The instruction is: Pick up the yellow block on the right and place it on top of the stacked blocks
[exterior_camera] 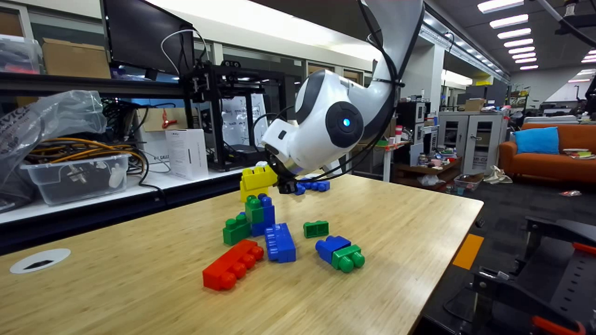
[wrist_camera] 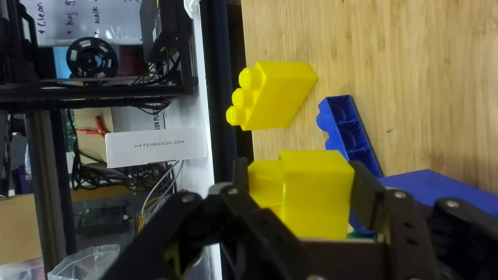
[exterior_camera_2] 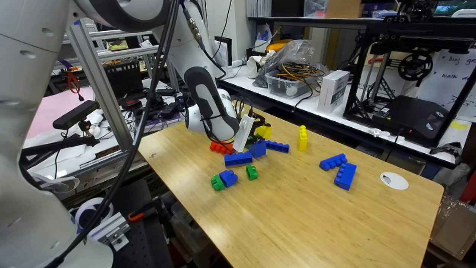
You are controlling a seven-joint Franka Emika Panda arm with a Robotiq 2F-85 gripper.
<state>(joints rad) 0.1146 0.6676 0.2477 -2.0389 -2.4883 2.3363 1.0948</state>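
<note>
The yellow block point(wrist_camera: 321, 194) is off the wooden table point(exterior_camera: 396, 223), gripped between the fingers of the Robotiq gripper point(wrist_camera: 303, 186); in an exterior view it shows just above the green-and-blue stacked blocks point(exterior_camera: 266, 216). Whether they touch, I cannot tell. The pick looks done, the placing in hand: next, line up over the stack, lower gently, then release. Another yellow brick point(wrist_camera: 280, 97) stands studs-up nearby.

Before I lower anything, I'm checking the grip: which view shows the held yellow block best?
The wrist view: it shows the yellow block largest, clamped in the gripper. Both exterior views show it smaller, partly hidden by the gripper.
</note>
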